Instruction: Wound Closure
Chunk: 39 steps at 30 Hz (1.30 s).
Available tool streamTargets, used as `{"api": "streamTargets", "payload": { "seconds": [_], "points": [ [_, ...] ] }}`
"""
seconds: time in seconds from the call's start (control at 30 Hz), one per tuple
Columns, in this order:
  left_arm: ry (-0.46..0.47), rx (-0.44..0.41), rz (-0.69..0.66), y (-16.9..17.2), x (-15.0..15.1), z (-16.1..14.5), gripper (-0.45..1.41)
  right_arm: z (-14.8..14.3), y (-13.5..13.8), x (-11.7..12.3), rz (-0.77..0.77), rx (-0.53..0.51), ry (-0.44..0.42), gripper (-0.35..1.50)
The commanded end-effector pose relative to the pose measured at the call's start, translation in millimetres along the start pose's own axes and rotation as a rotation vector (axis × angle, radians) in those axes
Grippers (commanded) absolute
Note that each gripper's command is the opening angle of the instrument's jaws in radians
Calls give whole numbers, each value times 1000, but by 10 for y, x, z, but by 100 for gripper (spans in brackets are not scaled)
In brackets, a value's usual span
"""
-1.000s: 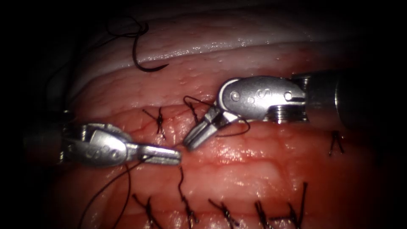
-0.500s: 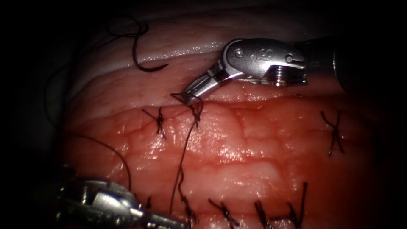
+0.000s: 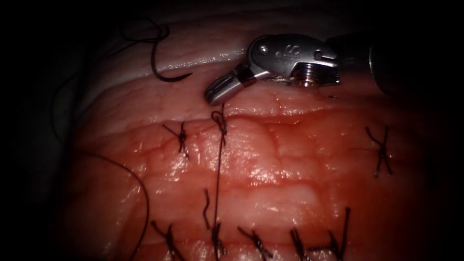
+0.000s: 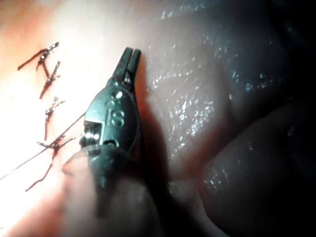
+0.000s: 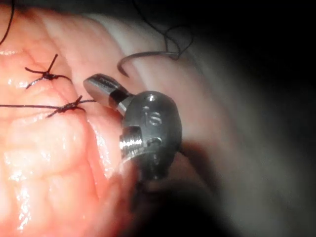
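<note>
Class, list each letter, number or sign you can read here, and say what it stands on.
"S": engraved on the right tool's wrist housing, endoscope view.
"S", perhaps with another stroke: same housing, right wrist view; uncertain.
Marks on the left tool's housing: too unclear to read.

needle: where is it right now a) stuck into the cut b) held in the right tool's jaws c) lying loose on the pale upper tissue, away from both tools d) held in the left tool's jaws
c: the curved needle lies on the pale tissue with its thread curled beside it, apart from the right tool, whose shut jaws hold thread, not the needle; the left tool is shut on thread.
</note>
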Motion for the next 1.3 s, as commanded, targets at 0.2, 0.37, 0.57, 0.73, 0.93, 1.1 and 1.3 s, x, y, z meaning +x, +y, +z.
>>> {"api": "streamTargets", "payload": {
  "seconds": [0.2,0.37,0.57,0.73,0.93,1.1,1.3],
  "points": [
    [74,-75,17,6,7,32,-45,7,15,-4,27,-64,-22,-35],
    [89,-98,16,9,8,42,-45,6,20,-5,40,-99,-34,-35],
    [101,-144,13,21,-2,63,-45,16,25,-10,63,-146,-68,-35],
    [109,-158,15,24,-3,69,-45,15,28,-10,72,-171,-79,-35],
    [116,-175,11,31,-5,74,-45,15,28,-11,80,-196,-92,-35],
    [120,-172,9,25,-3,69,-45,17,22,-12,84,-211,-95,-35],
    [69,-79,27,-13,20,23,-45,-7,12,-1,98,-247,37,123]
  ]
}}
